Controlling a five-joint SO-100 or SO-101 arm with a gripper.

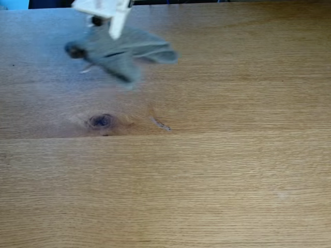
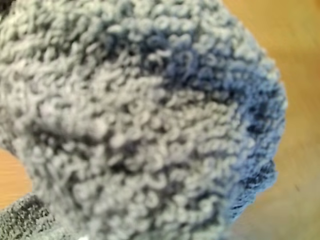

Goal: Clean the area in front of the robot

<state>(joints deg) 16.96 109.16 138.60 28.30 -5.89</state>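
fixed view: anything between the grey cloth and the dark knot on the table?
Nothing. In the fixed view, only bare tabletop lies between the grey cloth and the dark knot.

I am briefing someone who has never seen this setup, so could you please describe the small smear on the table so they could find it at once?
Start from the light oak tabletop in the fixed view and find the dark oval knot left of centre. Just to its right lies the smear, a short greyish streak. Unlike the knot it is pale and thin, and it lies well below the grey cloth hanging from the gripper.
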